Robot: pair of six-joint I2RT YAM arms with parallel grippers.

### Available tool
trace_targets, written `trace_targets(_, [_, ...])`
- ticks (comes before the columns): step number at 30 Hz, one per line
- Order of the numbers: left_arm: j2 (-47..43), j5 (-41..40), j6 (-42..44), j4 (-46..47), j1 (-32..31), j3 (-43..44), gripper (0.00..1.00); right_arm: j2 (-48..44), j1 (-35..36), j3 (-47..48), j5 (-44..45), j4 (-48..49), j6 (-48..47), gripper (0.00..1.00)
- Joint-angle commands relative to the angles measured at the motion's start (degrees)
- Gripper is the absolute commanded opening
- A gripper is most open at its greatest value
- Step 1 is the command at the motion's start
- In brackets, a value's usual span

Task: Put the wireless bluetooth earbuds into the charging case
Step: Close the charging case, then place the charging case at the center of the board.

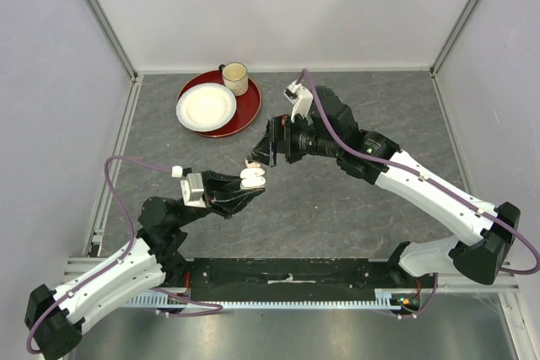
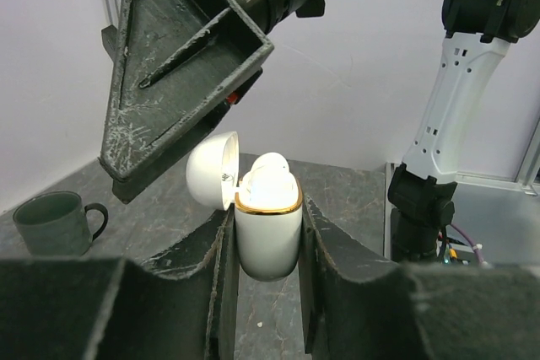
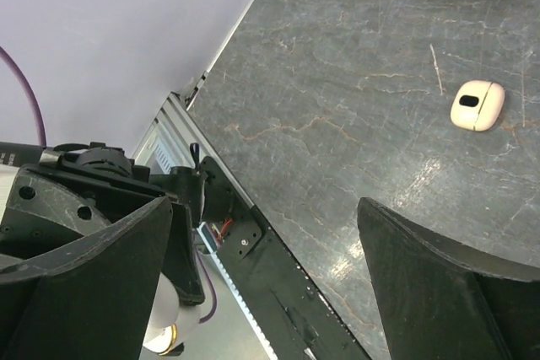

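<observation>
The charging case (image 2: 268, 238) is white with a gold rim. The bench (image 1: 321, 208) is dark grey with pale veins, and the tray (image 1: 245, 115) is deep red.

red plate (image 1: 246, 112) | white plate (image 1: 206, 107) on it | cream mug (image 1: 235, 78) at its far edge

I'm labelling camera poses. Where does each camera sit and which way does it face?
Top: above, behind the robot, looking down at the table; left arm, right arm show.
Left wrist: looks along the left fingers, clamping the open case; the right fingers hang overhead.
Right wrist: looks down between the spread right fingers at the table.
Shared: all three show the case.
</observation>
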Motion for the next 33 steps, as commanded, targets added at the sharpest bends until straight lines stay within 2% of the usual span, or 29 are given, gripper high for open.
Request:
trace_targets(1, [0.6,0.7,1.5,2.3,-0.1,2.4,0.02,0.4,2.3,0.8,2.0,-1.5,-0.6,0.97])
trace_targets(16, [0.8,-1.9,0.4,2.3,-0.1,1.9,0.02,0.3,5.0,0.8,10.0,-7.2,-4.4,0.97])
trace_targets(19, [1.0,-5.1,-1.7,0.7,-0.2,1.9,0.02,-1.7,5.0,-1.1,18.4,-7.3,-2.9,0.98])
trace_targets(24, [0.4,-10.0,-6.7,-9.6,-0.1,5.7,0.02,-7.8,4.9,-5.2,37.6,-7.5,2.4,0.98])
trace_targets(28, [-0.5,-15.4,-9.3,-19.0,-0.1,8.9,0.02,-12.1,3.3,-8.0,43.2,-7.6,3.8,0.98])
trace_targets(33, [0.3,-23.5,-13.7,-29.4,0.0,13.5,0.02,-15.1,0.8,-10.1,42.3,-7.8,5.6,0.98])
